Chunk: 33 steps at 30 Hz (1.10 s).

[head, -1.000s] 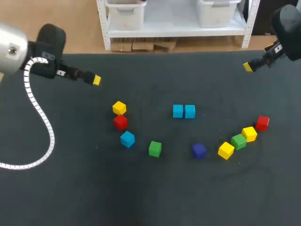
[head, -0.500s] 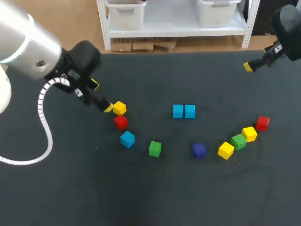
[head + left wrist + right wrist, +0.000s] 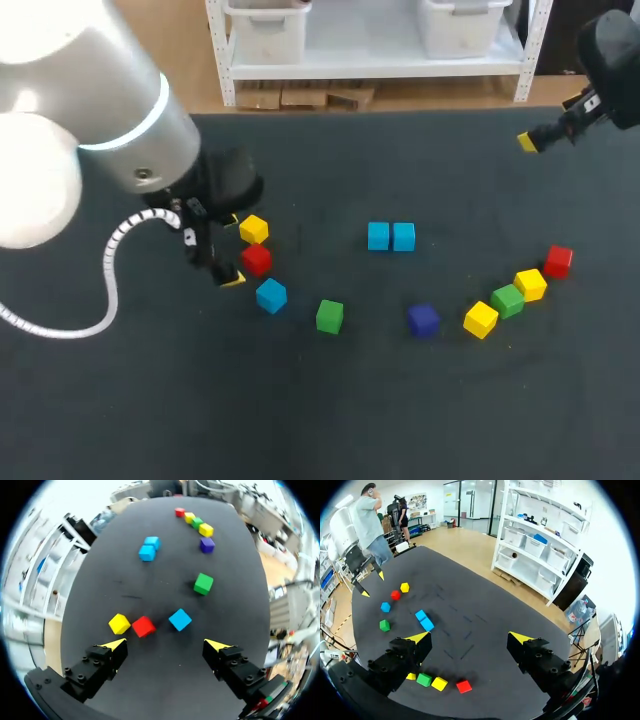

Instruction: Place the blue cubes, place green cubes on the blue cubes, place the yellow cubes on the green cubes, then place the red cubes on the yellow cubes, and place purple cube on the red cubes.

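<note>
Presently, our left gripper (image 3: 165, 644): fingers spread wide, holding nothing. We have it low over the table (image 3: 330, 420), with the red cube (image 3: 143, 626) and the lone blue cube (image 3: 180, 619) just ahead of its tips.
Our right gripper (image 3: 469, 638): wide open and empty, above the table's far right corner.
Blue pair (image 3: 390, 236): two blue cubes touching side by side, mid-table.
Yellow cube (image 3: 253, 229): just beyond the red cube.
Green cube (image 3: 329, 316): near the lone blue cube.
Purple cube (image 3: 423, 320): alone, between the green cube and the right arc.
Right arc (image 3: 507, 300): yellow, green, yellow and red cubes, close together in a curve.
</note>
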{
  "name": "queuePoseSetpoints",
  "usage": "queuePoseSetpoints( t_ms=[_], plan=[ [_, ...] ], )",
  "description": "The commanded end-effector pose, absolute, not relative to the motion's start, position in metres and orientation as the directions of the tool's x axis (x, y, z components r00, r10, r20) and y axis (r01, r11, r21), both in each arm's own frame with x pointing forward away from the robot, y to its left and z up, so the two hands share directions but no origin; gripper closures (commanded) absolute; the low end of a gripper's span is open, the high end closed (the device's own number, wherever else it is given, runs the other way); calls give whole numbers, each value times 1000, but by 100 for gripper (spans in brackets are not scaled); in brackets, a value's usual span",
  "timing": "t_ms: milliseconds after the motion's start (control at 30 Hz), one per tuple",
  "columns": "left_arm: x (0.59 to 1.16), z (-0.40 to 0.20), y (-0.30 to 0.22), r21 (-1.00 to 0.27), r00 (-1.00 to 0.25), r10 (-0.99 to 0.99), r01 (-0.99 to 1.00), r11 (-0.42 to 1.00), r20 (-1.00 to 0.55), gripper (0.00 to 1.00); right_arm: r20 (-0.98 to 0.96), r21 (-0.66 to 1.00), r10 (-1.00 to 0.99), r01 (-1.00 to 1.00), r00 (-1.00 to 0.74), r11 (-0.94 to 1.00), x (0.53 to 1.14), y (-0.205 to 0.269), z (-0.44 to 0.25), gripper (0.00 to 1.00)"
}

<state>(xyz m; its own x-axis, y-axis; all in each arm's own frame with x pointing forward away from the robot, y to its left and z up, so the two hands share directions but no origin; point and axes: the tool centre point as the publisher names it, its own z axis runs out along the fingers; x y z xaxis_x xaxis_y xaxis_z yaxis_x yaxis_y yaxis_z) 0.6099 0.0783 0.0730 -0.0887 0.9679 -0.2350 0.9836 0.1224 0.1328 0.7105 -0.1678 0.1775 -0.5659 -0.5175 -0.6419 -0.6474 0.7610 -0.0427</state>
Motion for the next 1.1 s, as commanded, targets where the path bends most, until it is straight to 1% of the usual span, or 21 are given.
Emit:
queuePoseSetpoints(
  t_ms=[33, 100, 267, 367, 500, 567, 733, 800, 933, 1100],
  plan=[
    [616, 66, 62, 93, 184, 976, 976, -195, 116, 0, -641, -44, -517, -646, -567, 762, 709, -168, 178, 0],
    [613, 62, 58, 90, 190, 974, 975, -202, 123, 0, -641, -44, -517, -646, -567, 762, 709, -168, 178, 0],
    [598, 50, 53, 20, 232, 967, 972, -235, 107, 0, -641, -44, -517, -646, -567, 762, 709, -168, 178, 0],
    [599, 31, 53, 114, 272, 947, 949, -294, 170, 0, -641, -44, -517, -646, -567, 762, 709, -168, 178, 0],
    [594, 18, 49, 46, 318, 941, 945, -325, 114, 0, -641, -44, -517, -646, -567, 762, 709, -168, 178, 0],
    [597, 14, 48, 62, 326, 940, 941, -333, 101, 0, -641, -44, -517, -646, -567, 762, 709, -168, 178, 0],
    [606, 18, 46, 75, 302, 952, 950, -305, 47, 0, -641, -44, -517, -646, -567, 762, 709, -168, 178, 0],
    [608, 21, 47, 78, 318, 948, 944, -319, 33, 0, -641, -44, -517, -646, -567, 762, 709, -168, 178, 0],
    [609, 20, 50, 64, 363, 932, 929, -363, 20, 0, -641, -44, -517, -646, -567, 762, 709, -168, 178, 0],
    [603, 13, 54, 22, 457, 889, 889, -458, 35, 0, -641, -44, -517, -646, -567, 762, 709, -168, 178, 0]
  ],
)
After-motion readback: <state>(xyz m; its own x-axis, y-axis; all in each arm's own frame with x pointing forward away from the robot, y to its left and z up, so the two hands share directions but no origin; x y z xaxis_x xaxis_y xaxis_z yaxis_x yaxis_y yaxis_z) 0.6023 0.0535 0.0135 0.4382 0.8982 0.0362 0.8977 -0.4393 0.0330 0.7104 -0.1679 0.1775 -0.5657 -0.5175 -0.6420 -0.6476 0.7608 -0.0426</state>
